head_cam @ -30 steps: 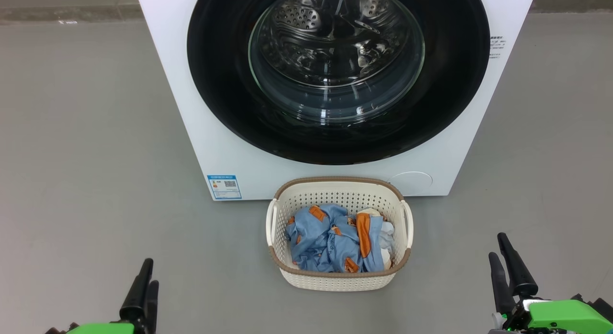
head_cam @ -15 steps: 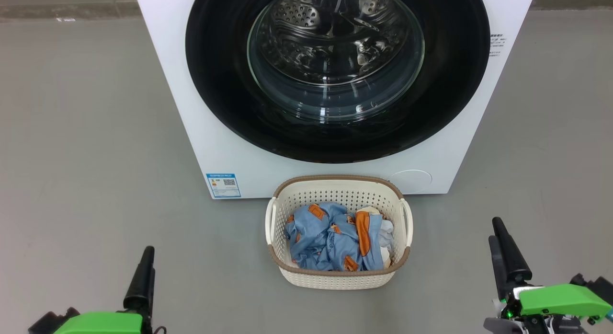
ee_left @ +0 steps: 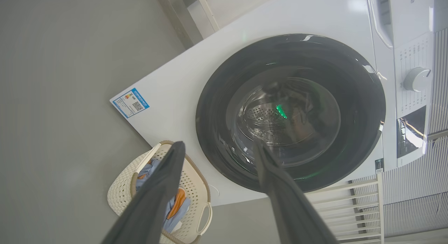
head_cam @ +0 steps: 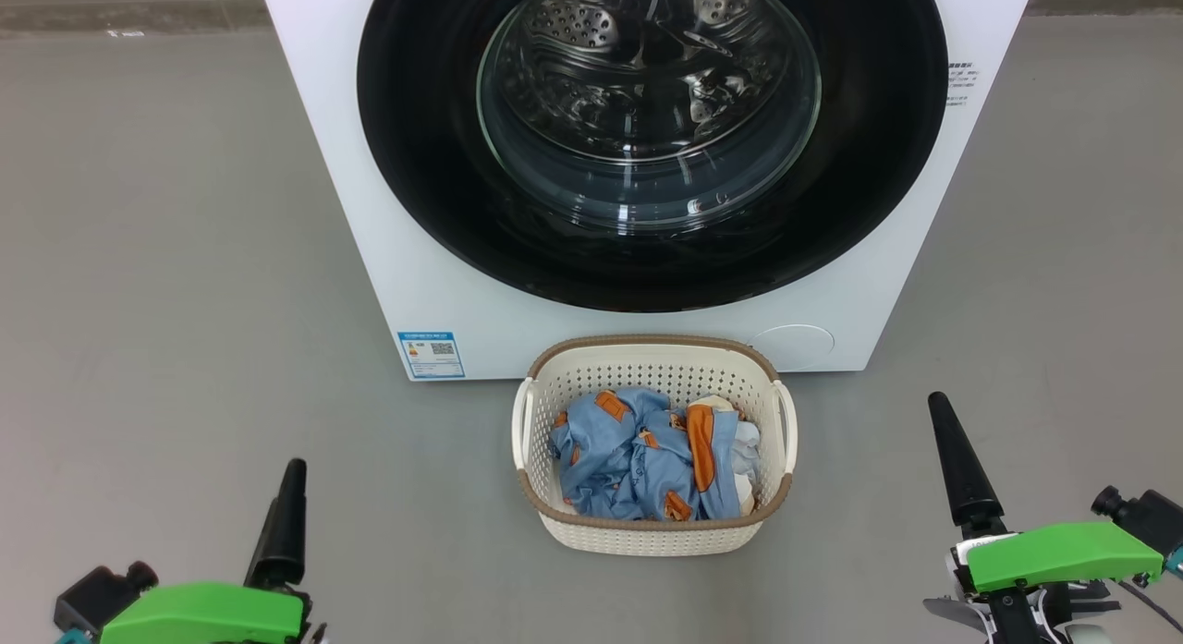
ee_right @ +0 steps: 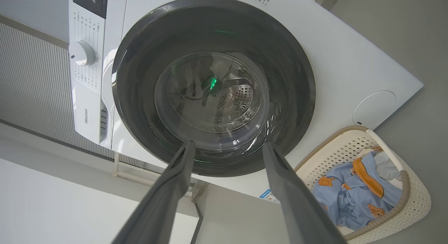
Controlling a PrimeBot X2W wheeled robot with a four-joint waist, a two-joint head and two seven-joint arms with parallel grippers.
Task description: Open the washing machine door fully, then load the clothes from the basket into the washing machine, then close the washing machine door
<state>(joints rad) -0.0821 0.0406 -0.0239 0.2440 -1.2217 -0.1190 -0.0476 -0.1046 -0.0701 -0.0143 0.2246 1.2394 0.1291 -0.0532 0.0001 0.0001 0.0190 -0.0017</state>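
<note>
Presently, the left gripper (head_cam: pixel 294 473) hangs low left, fingers spread, empty. Centre: the basket (head_cam: pixel 647 539) stands on the floor (head_cam: pixel 166 256) just before the washing machine (head_cam: pixel 370 284), the clothes (head_cam: pixel 638 455) heaped inside; the washing machine door (head_cam: pixel 416 164) sits closed. The right gripper (head_cam: pixel 945 413), low right, is likewise spread and empty.

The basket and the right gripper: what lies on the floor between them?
Nothing stands between them. The head view shows only grey floor from the basket across to the right gripper.
</note>
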